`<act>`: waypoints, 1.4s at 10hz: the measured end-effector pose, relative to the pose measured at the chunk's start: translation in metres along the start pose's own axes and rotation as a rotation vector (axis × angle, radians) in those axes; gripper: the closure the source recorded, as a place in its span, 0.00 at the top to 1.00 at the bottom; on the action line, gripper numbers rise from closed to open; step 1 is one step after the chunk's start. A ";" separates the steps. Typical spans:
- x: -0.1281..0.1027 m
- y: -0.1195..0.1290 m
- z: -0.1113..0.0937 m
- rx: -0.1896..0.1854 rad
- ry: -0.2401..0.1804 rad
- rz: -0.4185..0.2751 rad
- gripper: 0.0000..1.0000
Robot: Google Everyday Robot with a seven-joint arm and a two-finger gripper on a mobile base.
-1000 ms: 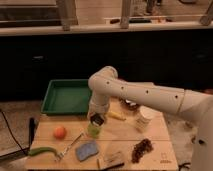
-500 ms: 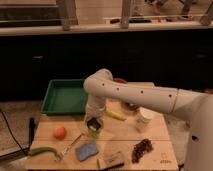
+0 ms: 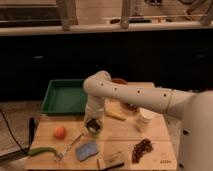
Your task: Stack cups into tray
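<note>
By tray [image 3: 65,97], end effector [image 3: 93,126] over cup [image 3: 94,129].

The wooden table [image 3: 150,132] carries the dark-green tray [image 3: 62,96] at its far left corner. The gripper [image 3: 93,126] hangs low over the middle. Along the near edge lie an orange ball [image 3: 60,132], a green pepper [image 3: 42,150], a blue sponge [image 3: 87,150] and a dark reddish heap [image 3: 142,149].
</note>
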 end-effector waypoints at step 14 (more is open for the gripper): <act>0.014 -0.005 0.017 -0.048 -0.075 0.025 0.80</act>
